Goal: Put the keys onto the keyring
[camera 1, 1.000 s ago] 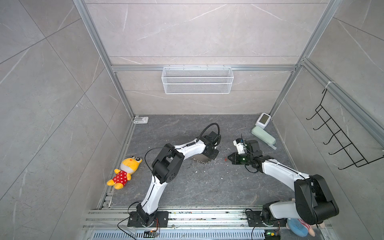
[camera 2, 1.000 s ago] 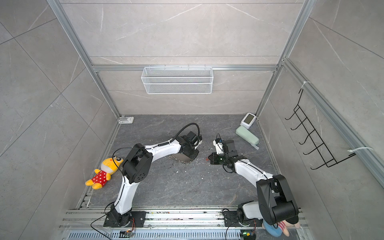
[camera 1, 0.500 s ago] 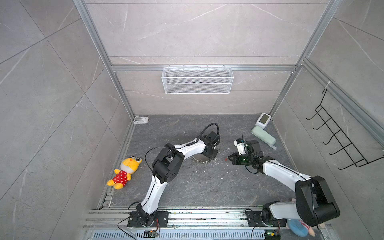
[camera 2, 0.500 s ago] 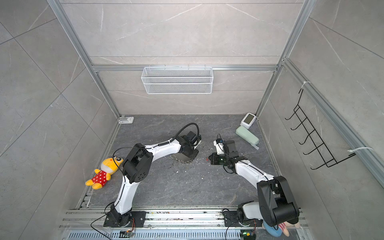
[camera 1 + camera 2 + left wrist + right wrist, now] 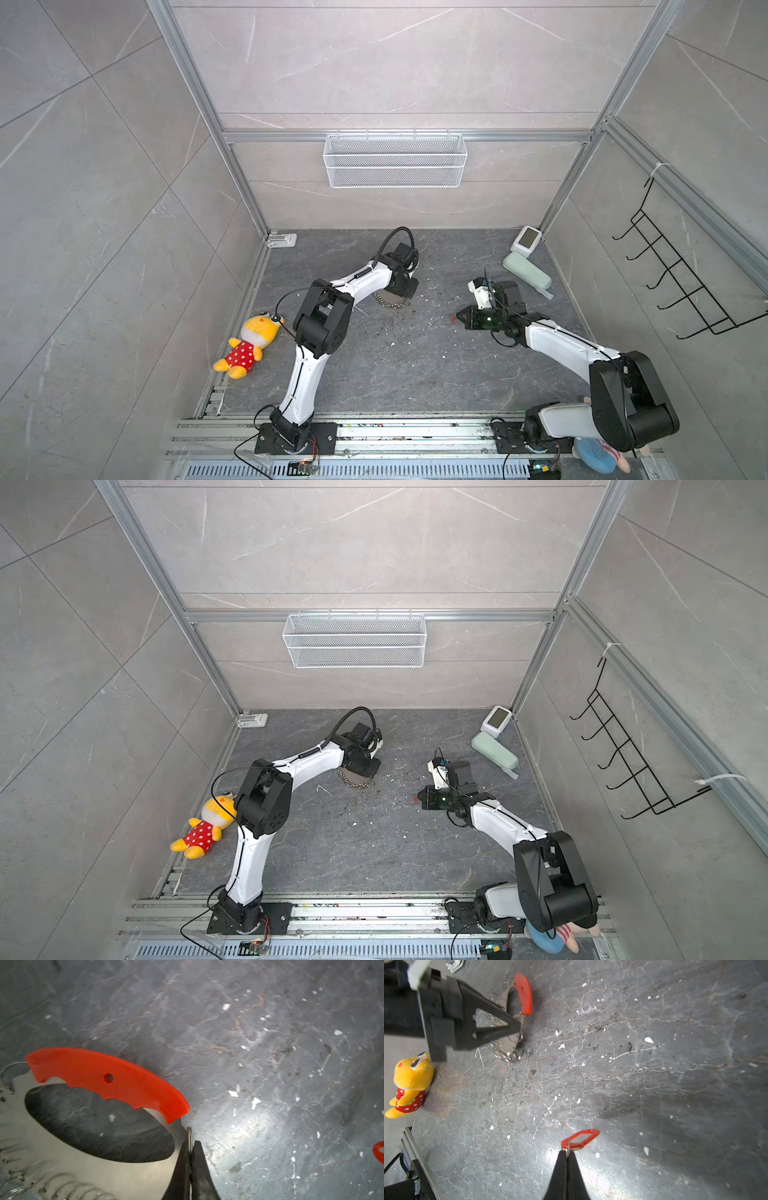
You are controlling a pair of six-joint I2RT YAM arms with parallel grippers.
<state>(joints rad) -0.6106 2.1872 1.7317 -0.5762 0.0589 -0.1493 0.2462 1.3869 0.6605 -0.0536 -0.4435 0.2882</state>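
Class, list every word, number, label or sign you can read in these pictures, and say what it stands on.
No text can be read anywhere.
The red tag: its white label window looks blank.
The white device by the back wall: screen too small to read.
The red strip on the keyring: no lettering visible.

I'm looking into what is plainly working as a robotics lab test cell: aluminium framing [image 5: 291, 136] is boxing in grey stone-look panels, two robot arms [image 5: 303, 374] are sitting bolted to a slotted rail [image 5: 415, 432], and a wire basket [image 5: 395, 160] and hook rack [image 5: 676, 272] are hanging as props.
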